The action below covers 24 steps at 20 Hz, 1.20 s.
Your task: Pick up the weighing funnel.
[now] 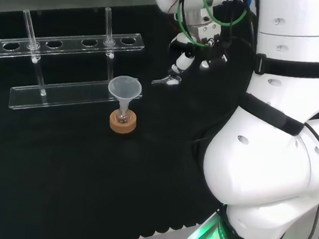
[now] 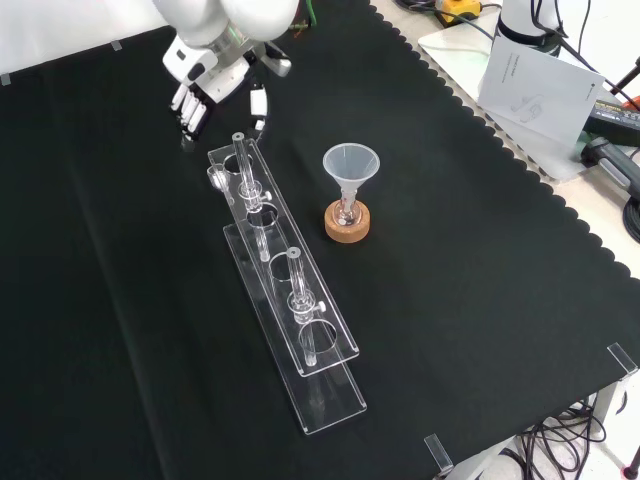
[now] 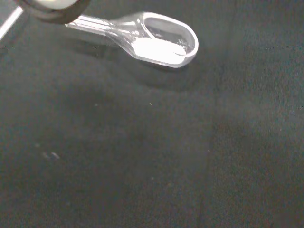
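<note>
The weighing funnel (image 1: pixel 166 81) is a small clear scoop with a short stem, lying on the black cloth to the right of the rack in the head view. Up close in the wrist view, the weighing funnel (image 3: pixel 161 40) holds a little white powder, and a blurred fingertip (image 3: pixel 52 8) covers the end of its stem. The hand (image 1: pixel 196 47) hangs just above and to the right of it, one finger (image 1: pixel 182 62) reaching down toward the stem. In the front view the hand (image 2: pixel 205 85) is at the top left with its fingers fairly straight, curled round nothing.
The big funnel (image 1: pixel 124 88) stands in a small flask on a cork ring (image 1: pixel 123 123), left of the hand in the head view. A clear test-tube rack (image 2: pixel 290 300) runs down the middle of the front view. Papers and cables (image 2: pixel 540 90) lie beyond the cloth's scalloped edge.
</note>
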Each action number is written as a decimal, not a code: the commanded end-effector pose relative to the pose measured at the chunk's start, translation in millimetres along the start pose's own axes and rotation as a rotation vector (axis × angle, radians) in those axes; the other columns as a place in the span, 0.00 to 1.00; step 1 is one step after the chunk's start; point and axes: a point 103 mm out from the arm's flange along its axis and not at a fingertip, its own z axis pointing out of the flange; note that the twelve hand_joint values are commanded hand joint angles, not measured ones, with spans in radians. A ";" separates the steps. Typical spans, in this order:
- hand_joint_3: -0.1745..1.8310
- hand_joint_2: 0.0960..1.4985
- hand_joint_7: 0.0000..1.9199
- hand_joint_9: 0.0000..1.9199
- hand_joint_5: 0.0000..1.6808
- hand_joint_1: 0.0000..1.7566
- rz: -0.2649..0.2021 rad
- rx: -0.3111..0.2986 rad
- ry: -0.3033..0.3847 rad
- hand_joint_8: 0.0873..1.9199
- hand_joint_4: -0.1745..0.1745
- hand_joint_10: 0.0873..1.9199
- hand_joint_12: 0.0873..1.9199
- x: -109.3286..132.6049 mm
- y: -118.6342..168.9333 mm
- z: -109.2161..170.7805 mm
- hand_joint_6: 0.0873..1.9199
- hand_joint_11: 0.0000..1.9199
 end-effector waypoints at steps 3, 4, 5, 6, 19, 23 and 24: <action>0.29 0.42 0.22 0.32 0.35 0.43 0.005 0.057 -0.059 0.33 0.40 0.27 0.68 7.1 19.1 24.0 0.00 0.20; 0.29 0.42 0.22 0.32 0.35 0.43 0.005 0.053 -0.064 0.33 0.40 0.27 0.68 8.4 20.6 25.3 0.00 0.20; 0.29 0.41 0.22 0.33 0.36 0.43 0.004 0.053 -0.067 0.33 0.40 0.27 0.68 8.3 22.3 26.5 0.00 0.20; 0.29 0.41 0.22 0.33 0.36 0.43 0.004 0.055 -0.069 0.33 0.40 0.27 0.68 9.5 24.0 27.3 0.00 0.20; 0.30 0.41 0.23 0.33 0.37 0.44 0.002 0.073 -0.076 0.33 0.41 0.27 0.67 17.4 36.4 35.0 0.01 0.20; 0.30 0.41 0.23 0.34 0.38 0.44 -0.004 0.073 -0.068 0.33 0.41 0.27 0.67 10.6 37.1 38.5 0.01 0.20; 0.30 0.41 0.23 0.34 0.38 0.44 -0.003 0.069 -0.068 0.33 0.41 0.27 0.67 6.2 35.8 40.6 0.01 0.20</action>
